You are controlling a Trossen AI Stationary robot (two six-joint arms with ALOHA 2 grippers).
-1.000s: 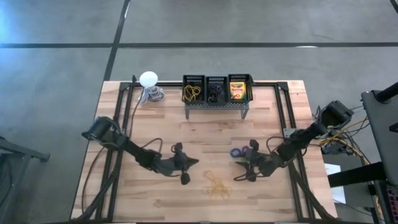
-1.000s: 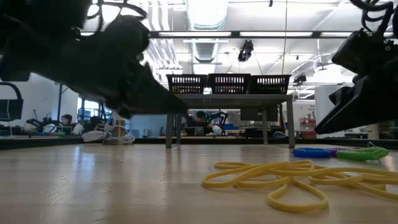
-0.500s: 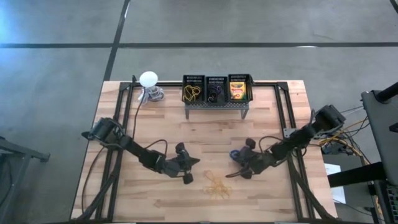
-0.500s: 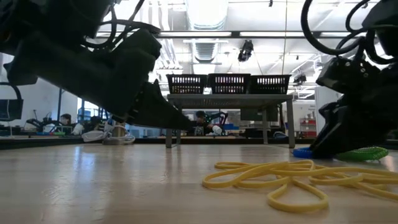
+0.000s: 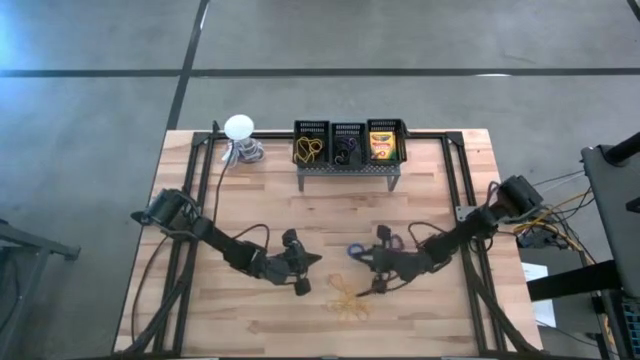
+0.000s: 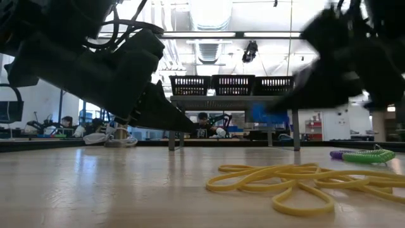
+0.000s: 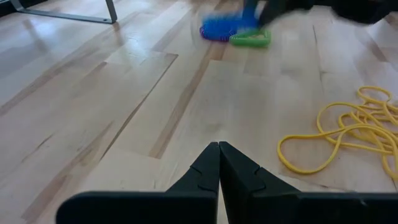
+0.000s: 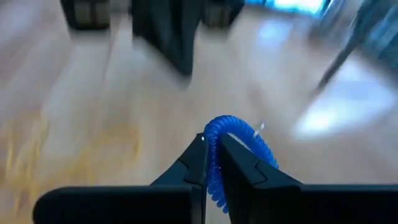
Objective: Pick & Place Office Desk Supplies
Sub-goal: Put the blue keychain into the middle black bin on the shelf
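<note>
Blue coil ring (image 8: 233,134) pinched between right fingers (image 8: 200,163); left fingers (image 7: 211,163) closed, empty.

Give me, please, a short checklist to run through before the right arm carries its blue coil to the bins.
1. Right claw shut on the blue coil: ok.
2. Coil lifted off the table: ok in the low view.
3. Left claw shut, empty, apart from the rubber bands: ok.
4. Green coil left on the table: ok.
5. Room in the middle bin: cannot tell.
</note>
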